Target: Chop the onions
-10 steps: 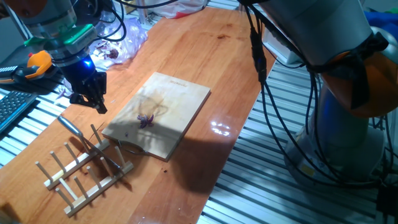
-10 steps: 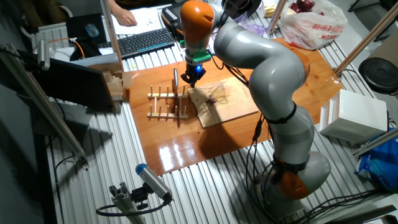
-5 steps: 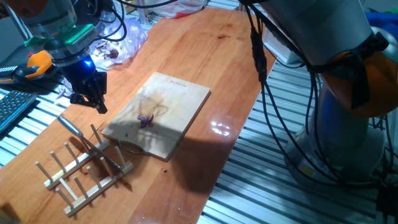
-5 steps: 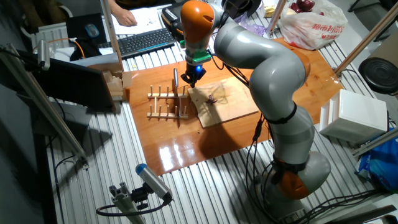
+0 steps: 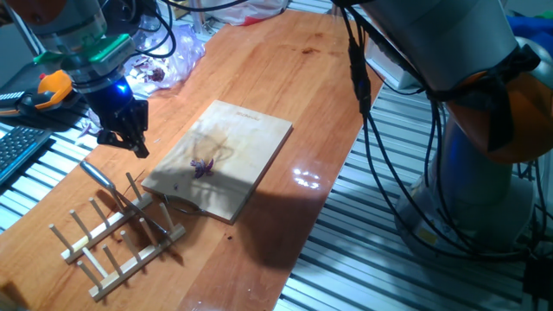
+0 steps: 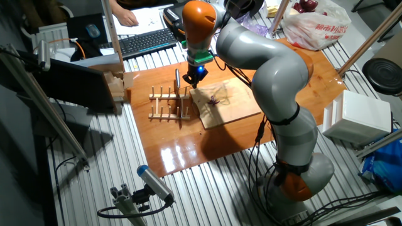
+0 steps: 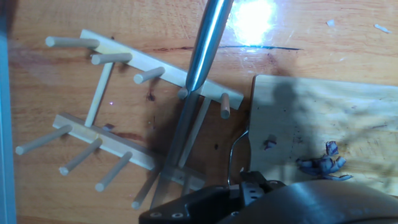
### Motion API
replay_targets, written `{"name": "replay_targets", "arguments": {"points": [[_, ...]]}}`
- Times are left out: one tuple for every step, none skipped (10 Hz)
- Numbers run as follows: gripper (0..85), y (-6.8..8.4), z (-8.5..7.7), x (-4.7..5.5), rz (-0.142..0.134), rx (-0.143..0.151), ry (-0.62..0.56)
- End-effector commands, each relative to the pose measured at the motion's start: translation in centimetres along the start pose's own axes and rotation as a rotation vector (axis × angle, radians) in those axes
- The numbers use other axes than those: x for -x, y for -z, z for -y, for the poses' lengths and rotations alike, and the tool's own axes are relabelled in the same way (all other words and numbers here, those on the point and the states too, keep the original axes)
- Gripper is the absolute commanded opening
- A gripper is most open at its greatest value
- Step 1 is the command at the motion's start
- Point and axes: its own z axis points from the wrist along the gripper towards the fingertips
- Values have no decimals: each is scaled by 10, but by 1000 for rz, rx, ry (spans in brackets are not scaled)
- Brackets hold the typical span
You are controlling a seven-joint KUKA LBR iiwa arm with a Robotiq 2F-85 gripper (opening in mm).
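The onions (image 5: pixel 203 167) are a tiny purple sliver with a few bits, lying near the front left part of the wooden board (image 5: pixel 242 138). The hand view shows the onions (image 7: pixel 323 164) at the right on the board (image 7: pixel 336 118). My gripper (image 5: pixel 128 145) hangs left of the board, just above the metal handle of a knife (image 5: pixel 98 174) that stands in a wooden peg rack (image 5: pixel 117 235). Its black fingers point down, shut, holding nothing. In the other fixed view the gripper (image 6: pixel 193 80) sits between the knife handle (image 6: pixel 178 78) and the onions (image 6: pixel 215 100).
A clear plastic bag of onion scraps (image 5: pixel 164 62) lies behind the gripper. The knife handle (image 7: pixel 209 37) rises toward the hand camera, its blade slotted in the rack (image 7: pixel 118 143). A keyboard (image 6: pixel 147 41) and a red-printed bag (image 6: pixel 311 24) lie beyond the table.
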Motion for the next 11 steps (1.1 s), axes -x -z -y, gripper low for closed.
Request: {"name": "replay_targets", "arguments": {"points": [[0, 0, 0, 0, -1, 1, 0], [0, 0, 0, 0, -5, 0, 3], [0, 0, 0, 0, -5, -18, -2], [340, 1, -1, 0, -19, -39, -32], [170, 1, -2, 1, -12, -47, 44], [0, 0, -5, 2, 7, -40, 96], [0, 1, -4, 2, -4, -26, 40], [170, 2, -4, 0, -5, -28, -1], [170, 2, -4, 0, 27, -59, 15], [0, 1, -6, 1, 62, -42, 47], [0, 2, -5, 1, 56, -38, 25]]}}
